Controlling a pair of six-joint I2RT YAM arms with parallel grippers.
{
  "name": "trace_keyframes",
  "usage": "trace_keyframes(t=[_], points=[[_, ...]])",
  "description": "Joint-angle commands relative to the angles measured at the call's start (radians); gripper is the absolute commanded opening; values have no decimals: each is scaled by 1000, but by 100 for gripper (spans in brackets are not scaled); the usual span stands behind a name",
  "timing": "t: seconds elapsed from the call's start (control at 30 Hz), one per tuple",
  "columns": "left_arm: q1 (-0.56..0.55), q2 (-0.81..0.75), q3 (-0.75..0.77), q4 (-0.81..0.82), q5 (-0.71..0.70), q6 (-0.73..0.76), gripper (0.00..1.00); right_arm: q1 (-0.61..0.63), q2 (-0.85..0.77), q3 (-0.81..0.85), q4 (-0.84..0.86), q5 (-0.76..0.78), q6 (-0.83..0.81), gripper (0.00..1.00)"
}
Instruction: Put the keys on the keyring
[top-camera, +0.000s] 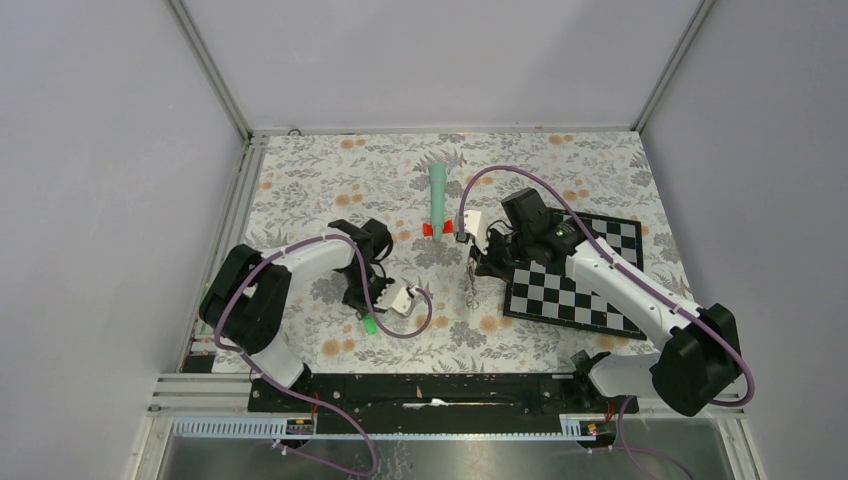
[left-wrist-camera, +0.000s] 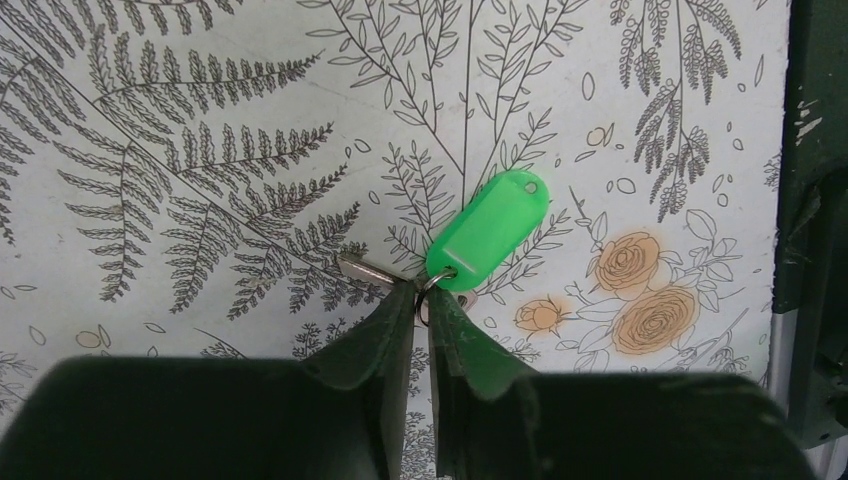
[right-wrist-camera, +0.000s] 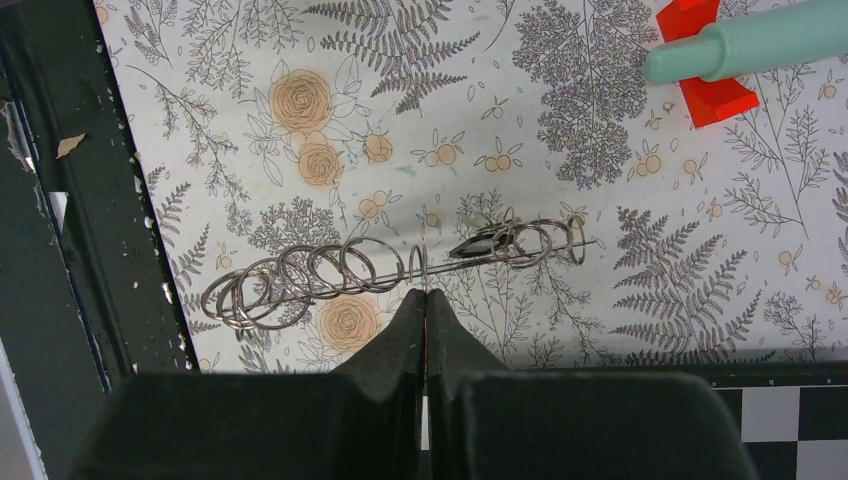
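Observation:
A silver key (left-wrist-camera: 362, 268) with a bright green plastic tag (left-wrist-camera: 490, 225) lies on the floral cloth, joined by a small split ring. My left gripper (left-wrist-camera: 422, 292) has its fingertips pinched on that small ring, with only a thin gap between them. From above, the green tag (top-camera: 370, 324) shows just below the left gripper (top-camera: 366, 308). The keyring (right-wrist-camera: 330, 270) is a thin wire carrying several metal rings, with a dark key (right-wrist-camera: 485, 240) among them. My right gripper (right-wrist-camera: 425, 295) is shut on one of its rings, and the keyring (top-camera: 470, 287) hangs from it near the table's middle.
A teal tube-shaped tool with its narrow tip on a red rest (top-camera: 438, 195) lies behind the grippers and shows at the right wrist view's top right (right-wrist-camera: 760, 45). A black-and-white chessboard (top-camera: 580, 285) lies to the right. A dark frame rail (right-wrist-camera: 90, 200) runs along the table's near edge.

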Motion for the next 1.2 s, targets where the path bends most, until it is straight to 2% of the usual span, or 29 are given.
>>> trace_keyframes(t=[0.0,0.23,0.47,0.67,0.97,1.17], points=[[-4,3,31,-38,-8,19,14,-3,-29,-2,33,-28,5,0],[-8,-16,60,-67,-5,2,0,-2,-29,0,33,-26,5,0],[-8,-65,109,-62,67,-60,0,-3,-26,0,38,-19,12,0],[-7,-132,108,20,138,-114,0,-7,-22,-2,43,-20,25,0],[-10,-175,-54,205,154,-130,0,-15,-27,-9,47,-13,27,0],[-12,-163,-91,240,152,-144,0,-17,-18,-6,47,-16,27,0]])
